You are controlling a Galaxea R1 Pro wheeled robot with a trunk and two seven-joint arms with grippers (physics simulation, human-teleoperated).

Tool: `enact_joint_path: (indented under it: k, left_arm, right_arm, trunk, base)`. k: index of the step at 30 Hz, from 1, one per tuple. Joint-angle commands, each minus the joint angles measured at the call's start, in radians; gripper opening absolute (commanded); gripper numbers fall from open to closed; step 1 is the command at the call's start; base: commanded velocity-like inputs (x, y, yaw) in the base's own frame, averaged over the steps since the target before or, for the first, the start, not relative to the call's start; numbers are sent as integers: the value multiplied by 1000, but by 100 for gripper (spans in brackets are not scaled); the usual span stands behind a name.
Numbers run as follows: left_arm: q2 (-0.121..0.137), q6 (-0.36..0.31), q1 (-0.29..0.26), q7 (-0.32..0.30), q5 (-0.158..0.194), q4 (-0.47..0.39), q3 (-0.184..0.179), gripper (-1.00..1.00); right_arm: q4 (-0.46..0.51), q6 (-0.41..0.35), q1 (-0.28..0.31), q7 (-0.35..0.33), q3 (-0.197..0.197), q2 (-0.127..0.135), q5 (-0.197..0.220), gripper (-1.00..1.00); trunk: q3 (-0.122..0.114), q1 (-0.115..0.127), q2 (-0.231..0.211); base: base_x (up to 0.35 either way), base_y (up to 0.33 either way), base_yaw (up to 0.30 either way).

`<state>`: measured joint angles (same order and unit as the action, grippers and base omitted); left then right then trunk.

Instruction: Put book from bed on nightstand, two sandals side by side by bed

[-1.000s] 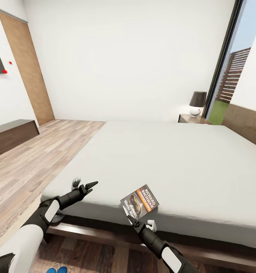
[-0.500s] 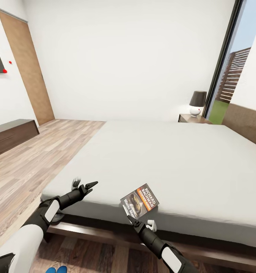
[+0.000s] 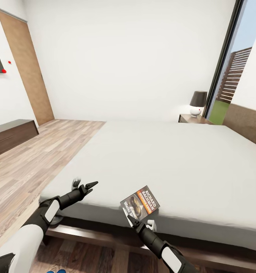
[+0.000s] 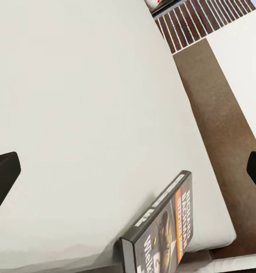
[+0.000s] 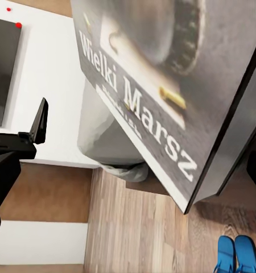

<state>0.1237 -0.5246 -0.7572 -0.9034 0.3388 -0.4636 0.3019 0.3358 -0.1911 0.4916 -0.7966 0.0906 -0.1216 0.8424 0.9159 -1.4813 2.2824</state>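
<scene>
Left gripper (image 3: 90, 186), black and pointed, hovered over the near left corner of the bed (image 3: 173, 159), its jaws spread wide with nothing between them. In the left wrist view the two dark fingertips (image 4: 4, 173) stood far apart at opposite edges, with bare grey mattress between. Beyond and to the left of that gripper lay the wood-plank floor (image 3: 33, 159), a long low dark cabinet (image 3: 12, 136) against the wall and a tan door (image 3: 27, 68).

To the right of the left gripper, near but apart from it, the book (image 3: 140, 202) lay flat at the near edge of the mattress, dark cover up, with an orange band and white lettering; it also showed in the left wrist view (image 4: 162, 230). Just below the book was the right gripper (image 3: 134, 221), its tip right beside the book's near corner. Whether its jaws were spread or closed on the book, I could not tell. The right wrist view looked closely across the book's cover (image 5: 173, 79), lettered "Wielki Marsz", and past it down to the two blue sandals (image 5: 237, 254), lying side by side on the floor.

Far beyond the right gripper, across the bed, the nightstand (image 3: 192, 118) stood by the window with a dark-shaded lamp (image 3: 198, 102) on it.
</scene>
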Motion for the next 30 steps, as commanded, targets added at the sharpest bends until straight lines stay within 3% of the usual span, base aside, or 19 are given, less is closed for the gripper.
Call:
enact_joint_path:
  k: [1,6,30]
  left_arm:
    - [0,-8,-1,-2,4,0,2,100]
    - [-1,-8,-1,-2,3,1,2,100]
    - [-1,-7,-1,-1,4,2,2,100]
  right_arm:
    - [0,-8,1,-1,3,0,11,100]
    - [0,-8,1,-1,4,0,11,100]
    - [0,-8,0,-1,3,0,11,100]
  trunk:
    - [1,0,0]
    - [10,-11,21]
    - [10,-11,21]
  base:
    - [0,0,0]
    - [0,0,0]
    - [34,0,0]
